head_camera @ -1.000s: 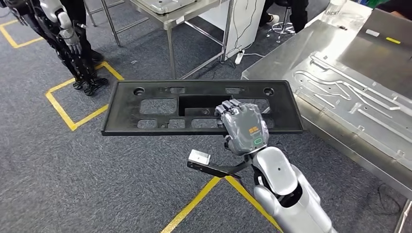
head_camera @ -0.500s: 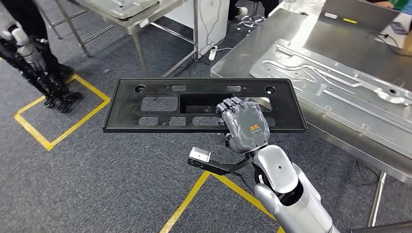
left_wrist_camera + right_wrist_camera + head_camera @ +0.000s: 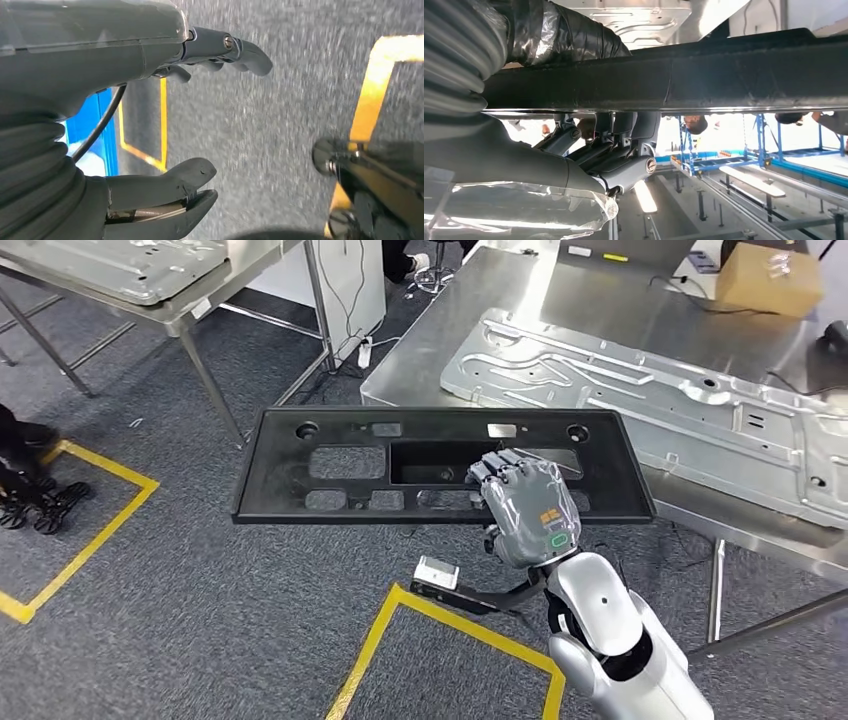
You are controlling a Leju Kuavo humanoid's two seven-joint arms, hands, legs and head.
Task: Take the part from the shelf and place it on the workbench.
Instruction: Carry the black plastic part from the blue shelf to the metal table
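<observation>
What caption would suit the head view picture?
Right robot hand carries a long black plastic part toward a steel workbench.

Cardboard box (image 3: 765, 278) far beyond the hand, to its right; yellow floor tape (image 3: 432, 618) just below & left of it

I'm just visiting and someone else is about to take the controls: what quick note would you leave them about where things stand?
Right hand grips the black part at its near edge, holding it flat in the air.
Left hand holds nothing, fingers apart, above the carpet.
Done: part is off the shelf, but still short of the workbench.
Left: bring it over the workbench, set it down, let go.
</observation>
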